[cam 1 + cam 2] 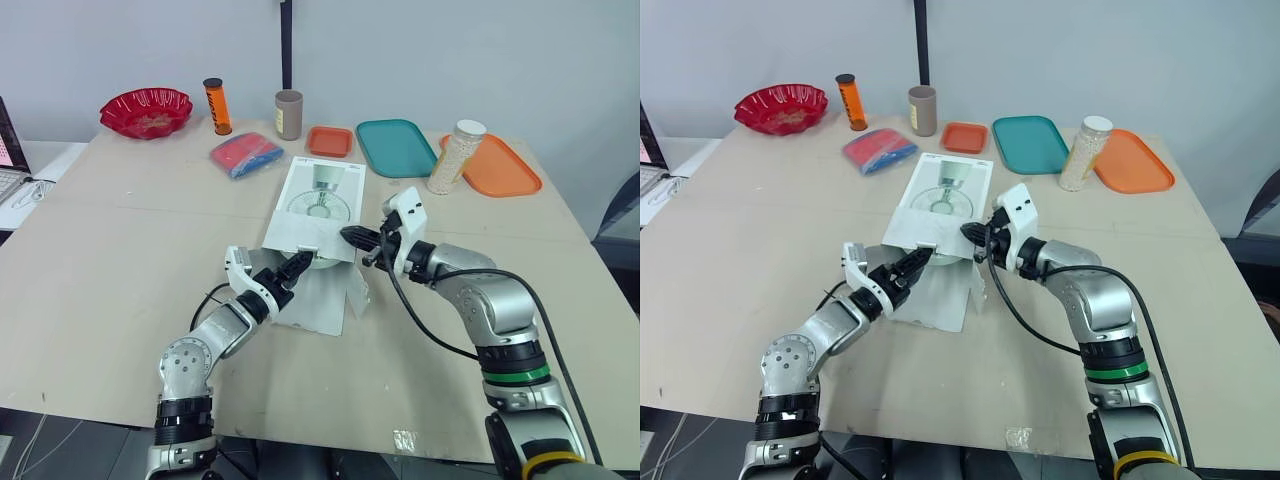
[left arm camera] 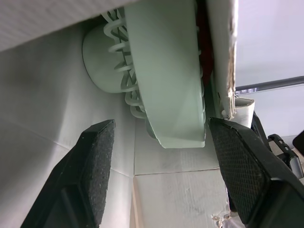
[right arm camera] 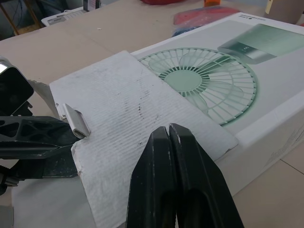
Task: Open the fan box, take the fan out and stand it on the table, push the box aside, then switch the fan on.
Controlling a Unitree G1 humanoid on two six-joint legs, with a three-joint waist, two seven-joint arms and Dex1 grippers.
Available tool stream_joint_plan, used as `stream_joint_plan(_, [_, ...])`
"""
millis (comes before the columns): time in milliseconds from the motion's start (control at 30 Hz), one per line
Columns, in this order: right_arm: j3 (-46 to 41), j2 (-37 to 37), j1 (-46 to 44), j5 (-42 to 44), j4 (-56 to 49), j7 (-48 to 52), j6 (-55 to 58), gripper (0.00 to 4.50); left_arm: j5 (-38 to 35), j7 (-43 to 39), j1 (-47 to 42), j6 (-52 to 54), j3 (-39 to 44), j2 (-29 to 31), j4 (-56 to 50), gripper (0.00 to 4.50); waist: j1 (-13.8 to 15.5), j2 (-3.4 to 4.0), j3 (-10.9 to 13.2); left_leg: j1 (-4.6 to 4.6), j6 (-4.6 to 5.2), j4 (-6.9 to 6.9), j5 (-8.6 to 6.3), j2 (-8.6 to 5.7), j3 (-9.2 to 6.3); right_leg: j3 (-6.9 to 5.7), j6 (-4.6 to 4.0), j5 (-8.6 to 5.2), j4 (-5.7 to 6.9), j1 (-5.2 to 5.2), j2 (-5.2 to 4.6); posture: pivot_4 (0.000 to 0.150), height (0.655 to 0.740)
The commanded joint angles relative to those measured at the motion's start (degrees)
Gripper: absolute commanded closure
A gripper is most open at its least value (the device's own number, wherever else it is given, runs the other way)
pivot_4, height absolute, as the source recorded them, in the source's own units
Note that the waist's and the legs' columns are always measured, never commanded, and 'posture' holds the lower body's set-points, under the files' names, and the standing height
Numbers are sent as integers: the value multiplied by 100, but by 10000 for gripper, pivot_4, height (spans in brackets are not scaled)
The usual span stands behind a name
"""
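Observation:
The white fan box [image 1: 318, 200] lies flat mid-table, a fan pictured on its lid. Its near end is open, with a flap [image 1: 315, 300] spread on the table. My left gripper [image 1: 298, 268] reaches into that opening. In the left wrist view it [image 2: 159, 137] is open, its pads on either side of the pale green fan [image 2: 166, 71] inside, with gaps on both sides. My right gripper [image 1: 358, 238] is shut at the box's near right corner. In the right wrist view its closed tips [image 3: 168, 130] sit just over the raised top flap [image 3: 123, 99].
Along the far edge stand a red bowl [image 1: 146, 110], an orange tube [image 1: 216, 106], a beige cup [image 1: 289, 114], a small orange tray [image 1: 329, 141], a teal tray [image 1: 396, 146], a jar [image 1: 456, 156] and an orange tray [image 1: 500, 165]. A red-blue packet [image 1: 245, 153] lies left of the box.

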Motion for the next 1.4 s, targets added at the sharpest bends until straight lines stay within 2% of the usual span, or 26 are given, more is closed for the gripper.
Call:
stream_joint_plan(33, [-4, 10, -32, 4, -244, -10, -67, 45000, -94, -60, -108, 11, -1, -16, -54, 11988, 0, 0, 0, 0, 0, 0, 0, 0, 0, 0, 0, 0, 0, 0, 0, 1500, 7389])
stream_joint_plan(1133, [10, 151, -96, -82, -159, -10, -148, 45000, -366, -69, -161, 201, 161, 84, -57, 11988, 4, -1, 1, -1, 0, -2, 0, -1, -1, 0, 1, -1, -2, 0, -1, 1500, 7389])
stream_joint_plan(1300, [18, 148, -93, -82, -164, 10, -141, 45000, -410, -57, -137, 213, 152, 52, -68, 25910, 4, -1, 1, -1, 0, -2, 0, -1, -1, 0, 1, -1, -3, 0, -1, 1500, 7389])
stream_joint_plan(1367, [30, 131, -98, -93, -145, 35, -151, 45000, -410, 5, -122, 211, 154, 48, -48, 33500, 7, -2, 1, -2, 0, -2, 0, -1, -1, -1, 1, -1, -3, 0, -1, 1500, 7389])
stream_joint_plan(1400, [33, 124, -89, -94, -156, 41, -150, 45000, -421, 34, -104, 210, 152, 52, -48, 33500, 7, -2, 1, -2, 0, -2, 0, -2, -1, -1, 1, -1, -3, 0, -2, 1500, 7389])
